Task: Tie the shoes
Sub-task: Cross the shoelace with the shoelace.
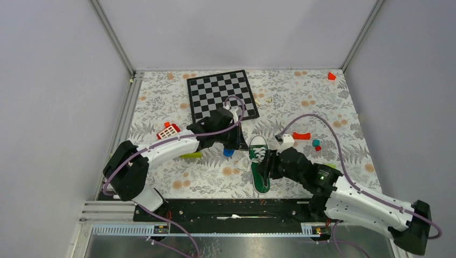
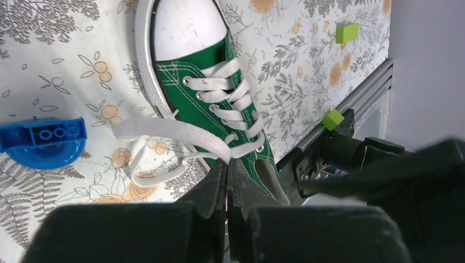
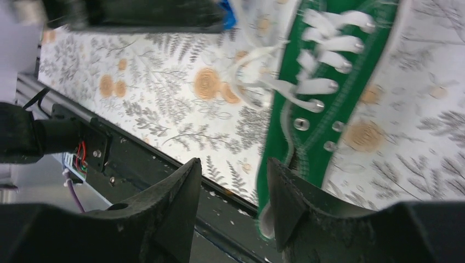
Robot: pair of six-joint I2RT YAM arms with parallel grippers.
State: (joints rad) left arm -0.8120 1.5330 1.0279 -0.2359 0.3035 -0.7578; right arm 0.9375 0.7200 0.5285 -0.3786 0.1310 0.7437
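Observation:
The green sneaker [image 1: 259, 161] lies on the floral table with its white toe cap pointing away from the arm bases. It also shows in the left wrist view [image 2: 219, 82] and the right wrist view [image 3: 334, 98]. My left gripper [image 1: 242, 144] is at the shoe's left side. In the left wrist view it [image 2: 227, 163] is shut on a white lace [image 2: 170, 131] beside the top eyelets. A second lace loop lies on the table left of the shoe. My right gripper [image 1: 265, 168] hovers over the shoe's heel end, and in the right wrist view it [image 3: 236, 167] is open and empty.
A chessboard [image 1: 220, 95] lies at the back. A blue plastic piece [image 2: 44, 141] sits left of the shoe. A red-and-white toy [image 1: 168, 130], red pieces [image 1: 302, 135] and a red block [image 1: 332, 76] lie around. The black rail [image 1: 231, 207] marks the near edge.

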